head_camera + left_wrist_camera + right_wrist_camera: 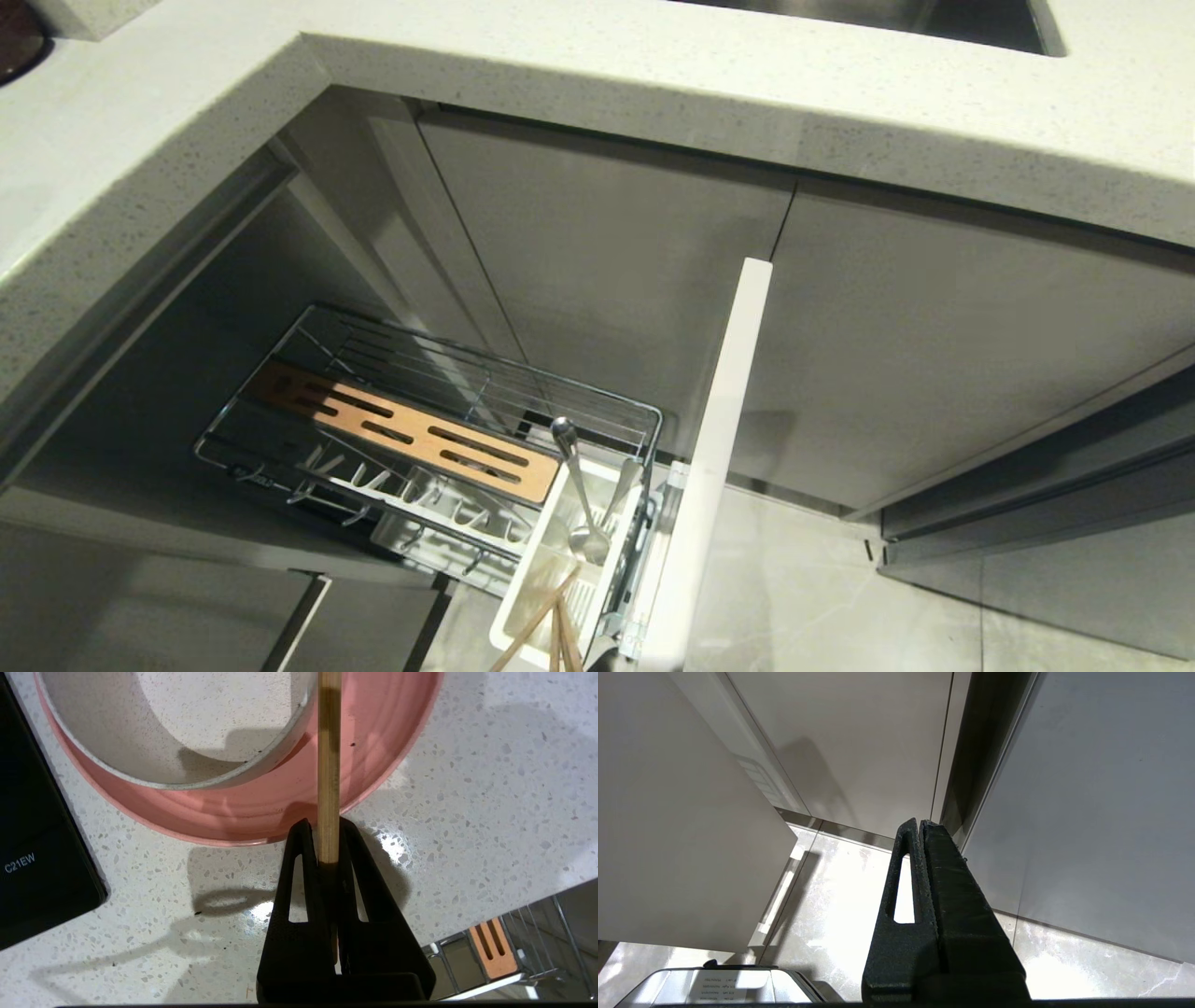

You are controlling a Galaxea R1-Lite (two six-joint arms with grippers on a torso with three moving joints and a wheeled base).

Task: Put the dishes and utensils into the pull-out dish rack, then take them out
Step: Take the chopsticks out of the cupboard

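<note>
While clamped, chopstick [329, 765] lengthwise over plate [373, 742].

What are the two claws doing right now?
Left gripper: shut on a chopstick, above the countertop.
Right gripper: shut, empty.

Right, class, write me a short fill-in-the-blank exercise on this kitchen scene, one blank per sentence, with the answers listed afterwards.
1. The left end effector is shut on a wooden ____.
2. The off-white bowl sits on the ____ plate.
3. In the pull-out dish rack, the white cutlery caddy holds metal utensils and more wooden ____.
4. The right end effector holds ____.

Missing words: chopstick; pink; chopsticks; nothing
</note>
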